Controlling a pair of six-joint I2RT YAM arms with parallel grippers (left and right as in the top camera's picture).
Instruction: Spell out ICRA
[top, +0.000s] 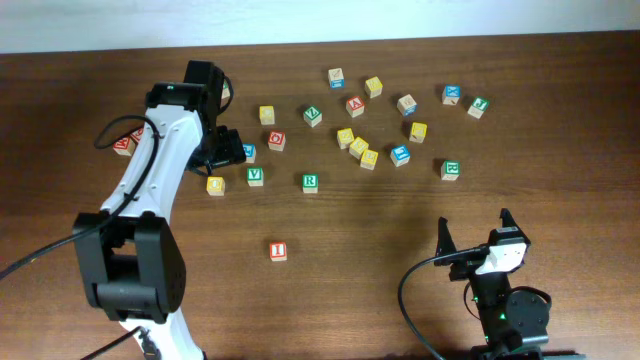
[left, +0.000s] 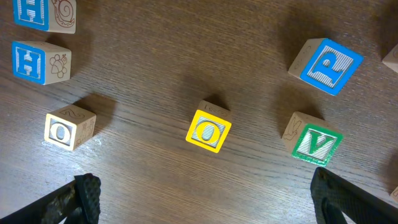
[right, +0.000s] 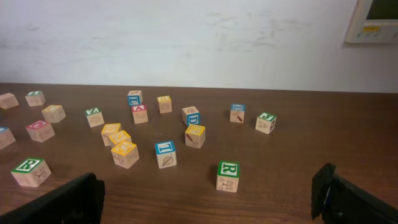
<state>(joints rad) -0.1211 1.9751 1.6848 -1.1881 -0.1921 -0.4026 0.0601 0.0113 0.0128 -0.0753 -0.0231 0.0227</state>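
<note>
- Near the middle of the table (top: 340, 300), the red wooden I block (top: 278, 251) sits alone, well apart from the scatter at its 12 o'clock. You can take it as the first letter laid, with bare wood at its 3 o'clock for the other three.
- The rest of the word lies loose in that scatter: a red wooden block that reads as C (top: 276, 140), a green wooden R block (top: 310, 182) and a red wooden A block (top: 355, 106).
- Your left tool (top: 230, 150) hangs over the 9 o'clock end of the scatter, spread wide and holding nothing.
- Its wrist view looks straight down on a yellow wooden O block (left: 208, 130) centred above the gap between the two fingers, with a green wooden V block (left: 317, 143) near it at 3 o'clock. Neither belongs to the word.
- From overhead the C lies near this tool at its 3 o'clock, so I judge that to be your next pick.
- The left arm stretches from its base at 7 o'clock toward 12 o'clock, with the wrist tipped down so the fingers point at the table. That pose suits a pick from above.
- Your right tool (top: 475, 230) sits at 5 o'clock, also wide and empty. Its arm is folded over its base, and the tool looks level across the table toward the far wall.
- I read this as parked, leaving the spelling row free for the left arm.
</note>
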